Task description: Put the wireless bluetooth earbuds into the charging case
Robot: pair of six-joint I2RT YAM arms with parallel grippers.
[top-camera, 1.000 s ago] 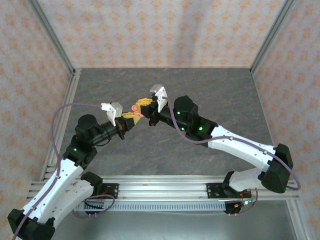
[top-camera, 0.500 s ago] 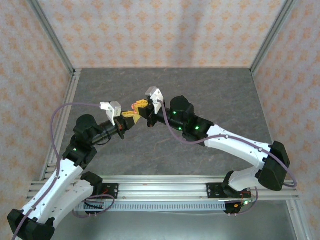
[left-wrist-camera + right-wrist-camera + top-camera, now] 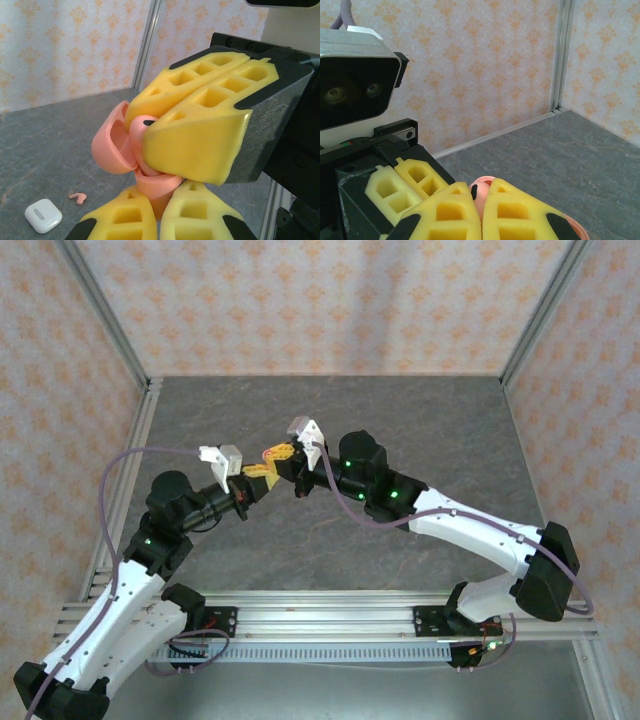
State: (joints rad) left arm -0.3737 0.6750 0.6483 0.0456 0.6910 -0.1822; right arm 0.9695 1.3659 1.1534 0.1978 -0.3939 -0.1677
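The coral-pink charging case (image 3: 114, 150) is held up above the table with its lid swung open to the left. My left gripper (image 3: 160, 192) is shut on the case's base from below. My right gripper (image 3: 138, 123) comes in from the upper right, shut on a coral earbud (image 3: 479, 192) with a black tip, which sits at the mouth of the case. From above, the left gripper (image 3: 255, 473) and right gripper (image 3: 284, 454) meet tip to tip mid-table, the case (image 3: 270, 452) between them. A second coral earbud (image 3: 77, 197) lies loose on the table.
A shut white case (image 3: 43, 215) lies on the grey table (image 3: 430, 430) beside the loose earbud. Patterned walls with metal posts (image 3: 100, 310) enclose the table on three sides. The aluminium rail (image 3: 330, 615) with the arm bases runs along the near edge.
My right gripper has moved left and slightly toward the left gripper, bringing the earbud it holds up to the open case. The left arm has barely moved.
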